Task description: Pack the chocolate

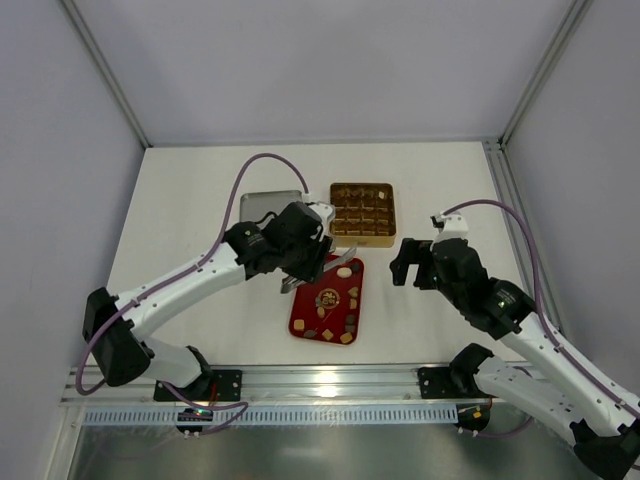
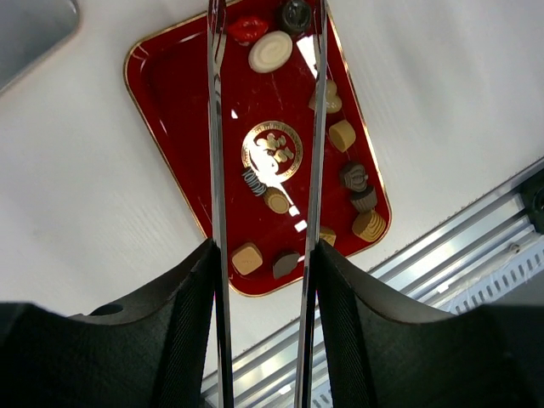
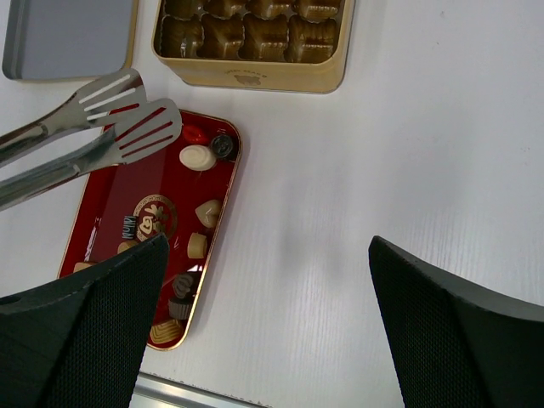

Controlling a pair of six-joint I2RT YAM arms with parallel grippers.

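Left tool (image 2: 263,251): its two padded fingers are pressed against the outer sides of a pair of metal tongs (image 2: 216,170), gripping them; the tong arms run parallel with a gap between them; nothing is pinched between the slotted heads in the right wrist view.

Tongs' position: the heads are raised over the far end of the red tray (image 2: 170,93), near a cream oval piece (image 3: 197,156) and a red lip-shaped piece (image 3: 194,134); whether they touch the tray cannot be told.

Chocolate (image 2: 342,134): small pieces lie scattered in the red tray, mostly along its right side and near end; tan squares, a ridged tan round, dark cups and cream pieces are visible; none is lifted.

Red tray: lies on the white surface (image 1: 200,200) between the two arms, slightly skewed.

Gold tin (image 3: 255,76): stands on the surface just beyond the tray, apart from it; its gridded compartments show brown shapes; I cannot tell which cells hold pieces.

Grey flat plate (image 3: 68,38): lies to the left of the gold tin.

Right tool (image 3: 268,242): fingers spread wide; nothing between them; it hangs over bare surface to the right of the tray.
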